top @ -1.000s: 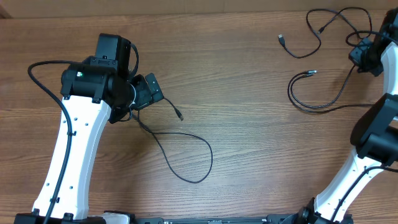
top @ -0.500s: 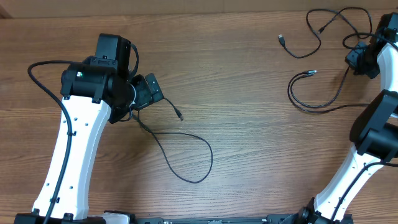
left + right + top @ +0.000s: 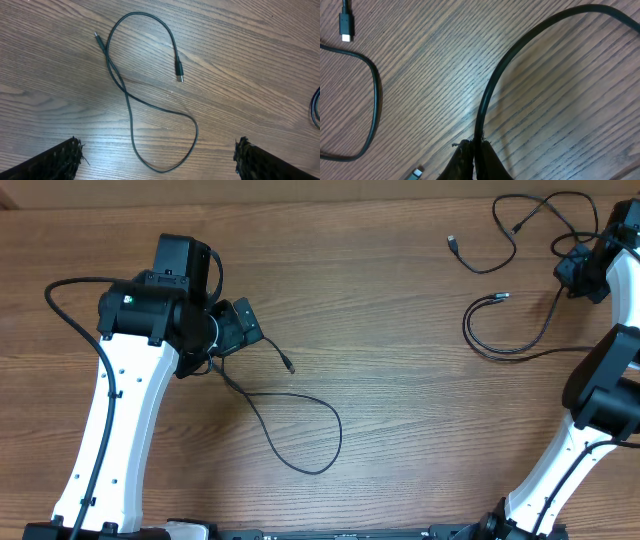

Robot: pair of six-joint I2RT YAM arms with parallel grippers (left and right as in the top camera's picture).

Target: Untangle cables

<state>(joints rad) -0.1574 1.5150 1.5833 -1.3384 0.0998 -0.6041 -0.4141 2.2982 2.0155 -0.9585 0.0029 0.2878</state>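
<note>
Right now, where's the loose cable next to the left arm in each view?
Overhead: the cable lies lower centre-left, looping out to the right of the left gripper.
Left wrist: mid-frame, a crossed loop above the open jaws.
Right wrist: not in it; the right gripper is shut on a second cable.
Shared landmark: the wood-grain tabletop.
</note>
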